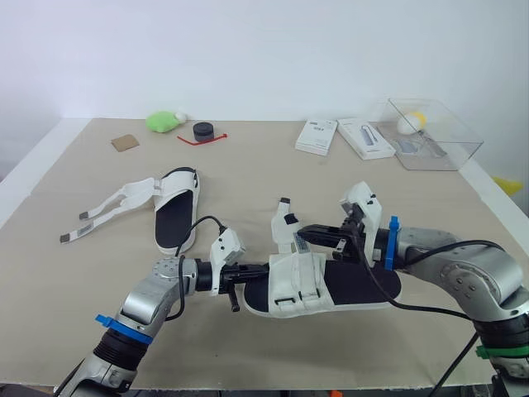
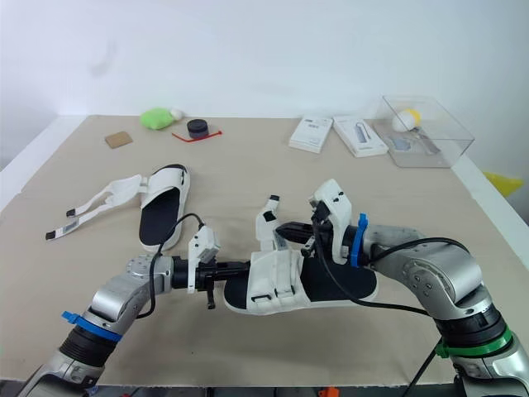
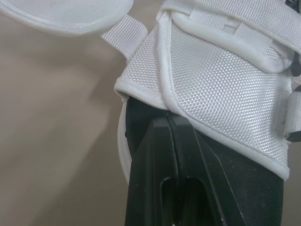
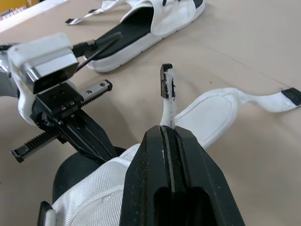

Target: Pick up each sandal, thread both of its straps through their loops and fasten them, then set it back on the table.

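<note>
Sandal point(image 1: 347, 285) near the table's point(image 1: 248, 165) front edge.
Right gripper point(image 4: 167, 132) pinches its strap point(image 4: 167, 103) tight; left gripper point(image 3: 167, 121), fingers pressed together, meets the toe opening.

From the head, two eyes side by side look forward and down over the whole table point(image 1: 74, 165); they share nearly all of it. The left wrist camera is pressed close on the near sandal point(image 3: 221, 89). The right wrist camera looks along its fingers point(image 4: 146, 188), past the strap point(image 4: 168, 106), to the left gripper point(image 4: 101, 146) and the far sandal point(image 4: 155, 19).
</note>
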